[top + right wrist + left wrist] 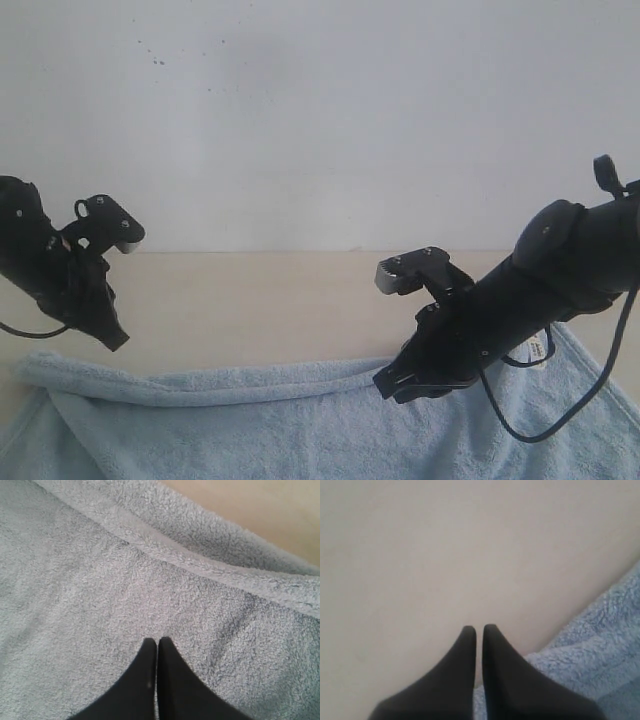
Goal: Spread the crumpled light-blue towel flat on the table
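The light-blue towel (300, 420) lies across the near part of the beige table (270, 295), its far edge folded over into a long ridge (260, 385). A small white label (537, 350) shows near its far right corner. My left gripper (115, 340) hangs just beyond the towel's far left corner. In the left wrist view this gripper (479, 628) is shut with nothing between its tips, over bare table (445, 555), with the towel (600, 645) beside it. My right gripper (392, 385) is at the folded ridge. Seen from the right wrist, it (157, 639) is shut above the towel's pile (100, 605).
A plain white wall (320, 110) rises behind the table's far edge. A black cable (540, 425) loops from the right arm over the towel. Bare table (260, 510) lies beyond the towel's ridge (200, 555).
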